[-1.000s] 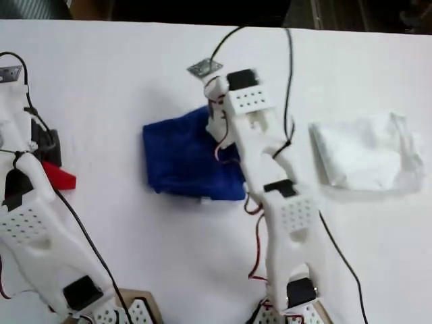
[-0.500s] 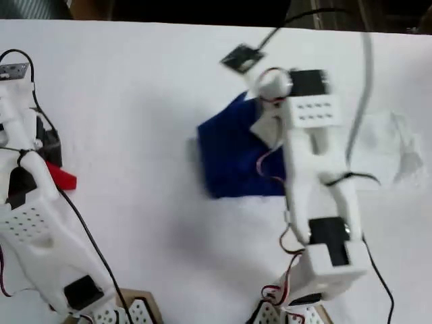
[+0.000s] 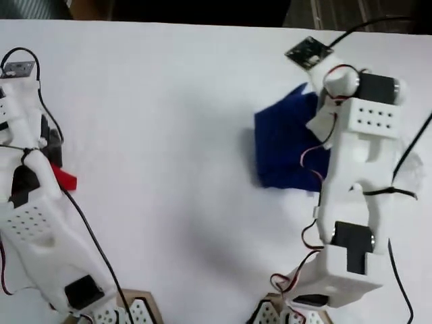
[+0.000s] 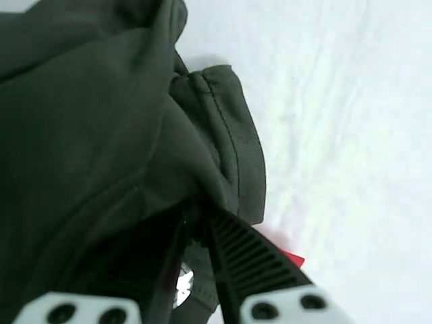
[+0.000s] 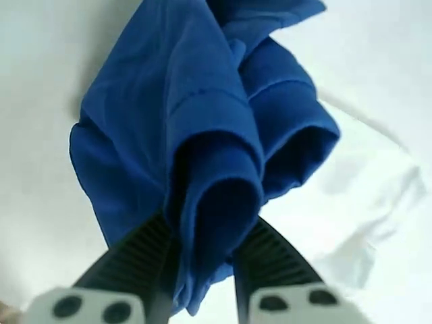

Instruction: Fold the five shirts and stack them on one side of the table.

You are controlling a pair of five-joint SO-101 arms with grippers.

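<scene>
Check the right gripper point(image 5: 209, 226) first: its jaws are clamped on a thick fold of the blue shirt point(image 5: 169, 121), which hangs from them as a compact, multi-layer bundle. In the high view the blue shirt point(image 3: 283, 148) lies on the right arm's side of the bench point(image 3: 169, 101), partly under that arm. A white shirt point(image 5: 364, 202) lies flat just beyond and beneath the blue bundle; treat it as the base of the stack. Next, check the left gripper point(image 4: 198, 219): it appears closed on a pinch of the dark shirt point(image 4: 101, 121), which is bunched and unfolded. A red piece of cloth point(image 3: 59, 177) shows beside the left arm and is probably another shirt. Judge progress as under halfway: one shirt placed, the blue one folded but not yet released onto the white one, and the dark and red items not yet folded. You cannot locate a fifth shirt in these views. The bench surface is plain white with slight wrinkles, and arm cables trail across it. Beyond its far edge the room is dark.
</scene>
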